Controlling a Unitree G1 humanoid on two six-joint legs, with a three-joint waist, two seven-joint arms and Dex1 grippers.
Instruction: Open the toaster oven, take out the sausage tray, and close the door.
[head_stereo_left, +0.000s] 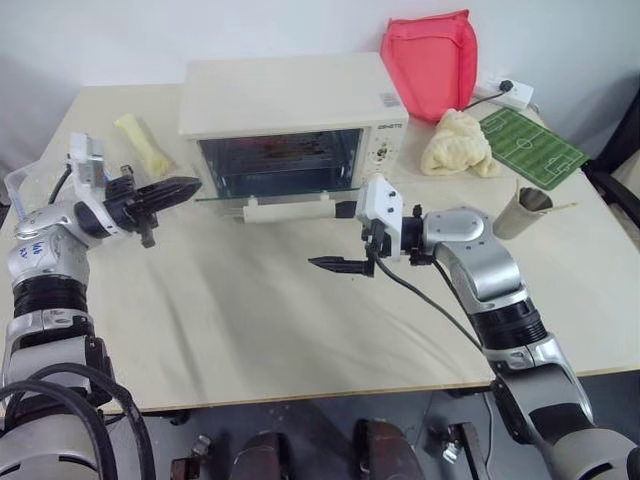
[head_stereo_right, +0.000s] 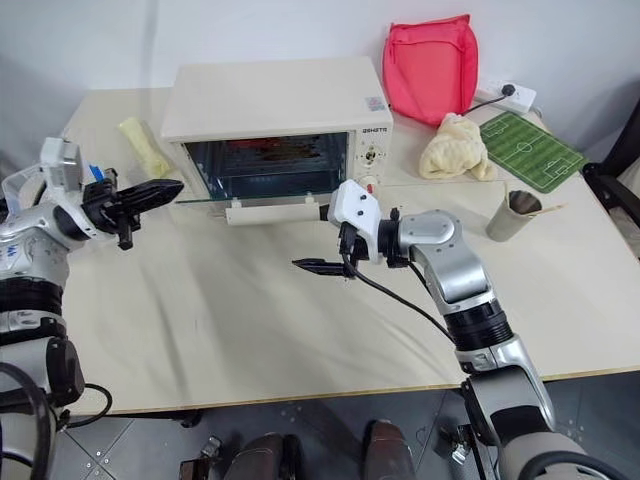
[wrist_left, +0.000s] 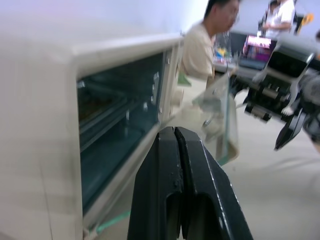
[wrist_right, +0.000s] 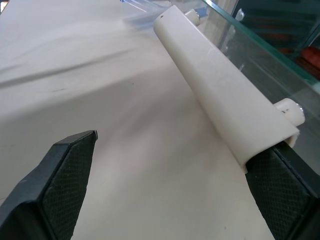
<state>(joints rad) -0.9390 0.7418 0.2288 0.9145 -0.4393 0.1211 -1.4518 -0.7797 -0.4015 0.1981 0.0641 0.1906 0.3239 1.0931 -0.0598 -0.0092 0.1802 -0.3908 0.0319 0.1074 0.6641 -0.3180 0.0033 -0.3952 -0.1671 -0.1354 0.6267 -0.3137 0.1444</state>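
left eye view: the oven (head_stereo_left: 290, 105) stands at the back of the table (head_stereo_left: 250, 320), its door (head_stereo_left: 280, 195) only partly open in front of it, handle (head_stereo_left: 288, 208) at the outer edge. a reddish-brown shape shows dimly inside the oven; whether it is the tray i cannot tell. the right gripper (head_stereo_left: 340, 264), fingers wide apart, hangs in front of the door, near the handle's right end. the left gripper (head_stereo_left: 172, 190), pinched shut on nothing, sits just off the oven's left front corner.
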